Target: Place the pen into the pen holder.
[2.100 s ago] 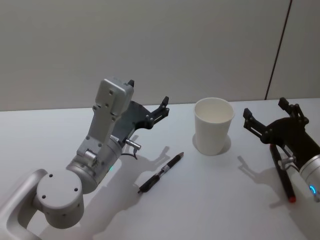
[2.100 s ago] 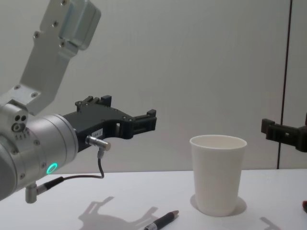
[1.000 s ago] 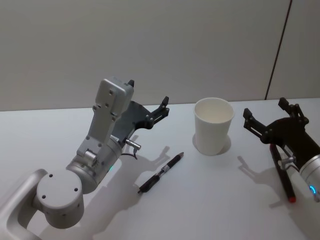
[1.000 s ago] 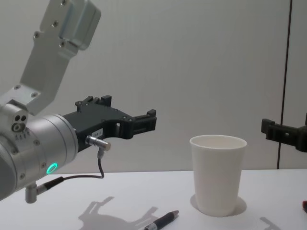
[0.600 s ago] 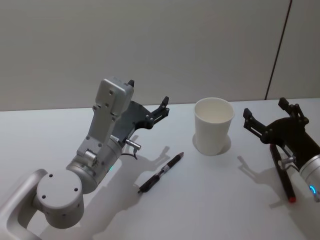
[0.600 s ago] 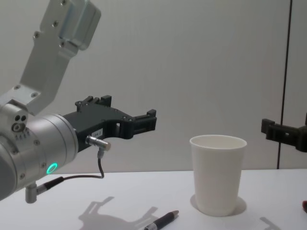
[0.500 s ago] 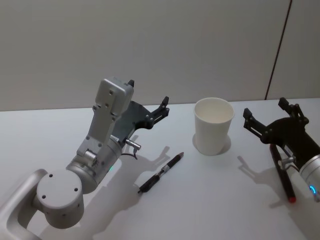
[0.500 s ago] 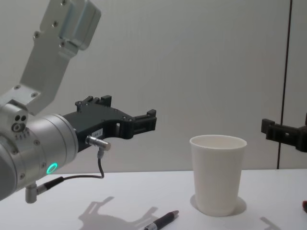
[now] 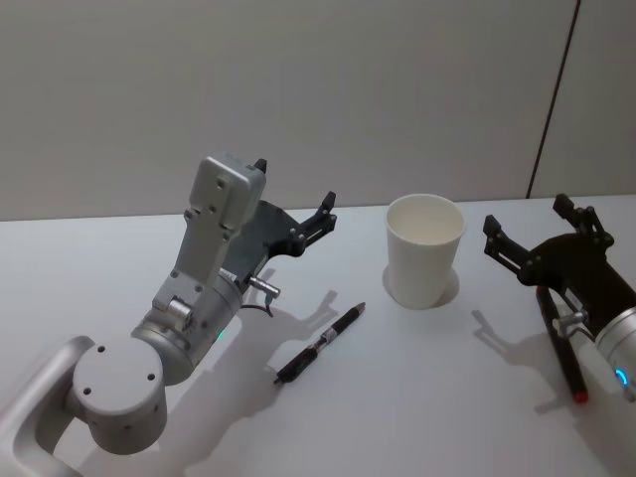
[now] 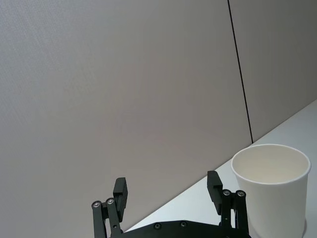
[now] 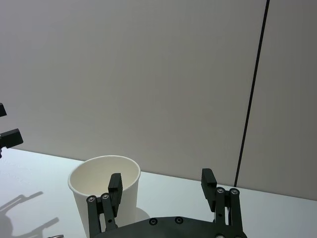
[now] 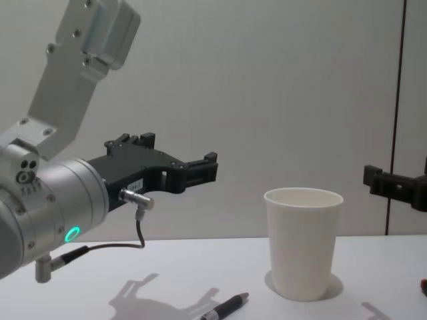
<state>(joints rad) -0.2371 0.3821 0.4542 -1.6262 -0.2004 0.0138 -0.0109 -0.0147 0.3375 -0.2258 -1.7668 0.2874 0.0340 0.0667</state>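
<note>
The pen (image 9: 320,344) is black and lies flat on the white table, left of and nearer than the pen holder; its tip end also shows in the chest view (image 12: 227,308). The pen holder (image 9: 424,249) is a plain white paper cup standing upright (image 12: 303,241). My left gripper (image 9: 294,185) hovers open and empty above the table, behind the pen and left of the cup (image 10: 167,183). My right gripper (image 9: 527,216) is open and empty too, held right of the cup (image 11: 161,178). Neither gripper touches anything.
A second pen-like stick (image 9: 561,343), dark with a red tip, lies on the table under my right arm. A plain wall with a dark vertical seam (image 9: 552,99) stands behind the table (image 9: 427,397).
</note>
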